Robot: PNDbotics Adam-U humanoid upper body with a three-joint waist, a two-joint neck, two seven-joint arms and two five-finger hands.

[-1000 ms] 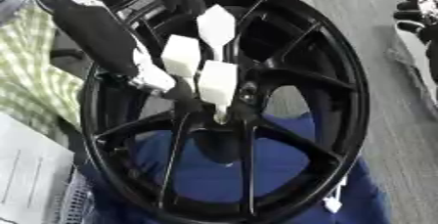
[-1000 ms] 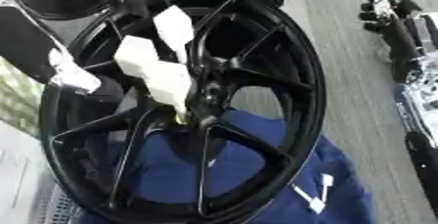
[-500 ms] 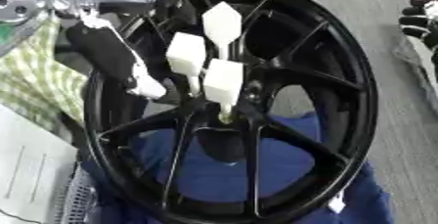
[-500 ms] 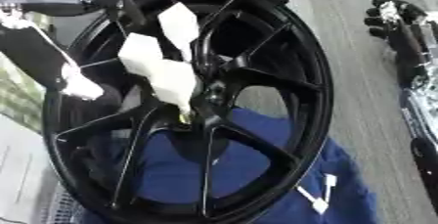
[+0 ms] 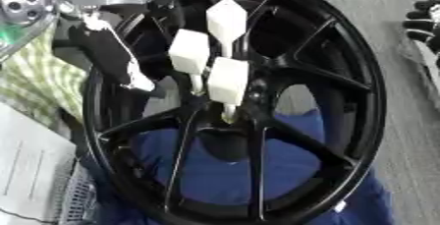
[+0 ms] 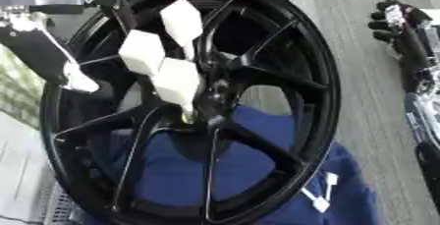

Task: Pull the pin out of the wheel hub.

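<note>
A grey surface (image 6: 361, 96) is carrying the work, showing bare from 1 to 4 o'clock. A blue cloth (image 6: 275, 170) is lying on it from 5 to 7 o'clock, and the black wheel hub (image 5: 361, 91) is sitting over that cloth. A green checked cloth (image 5: 34, 81) is lying at 9 o'clock, with white paper (image 5: 30, 170) at 8 o'clock.

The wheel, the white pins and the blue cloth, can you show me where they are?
wheel (image 5: 365, 96): left eye view, on the black rim's right side.
white pins (image 5: 228, 80): left eye view, on the lowest pin's white head.
blue cloth (image 6: 258, 165): right eye view, seen between the lower spokes.
</note>
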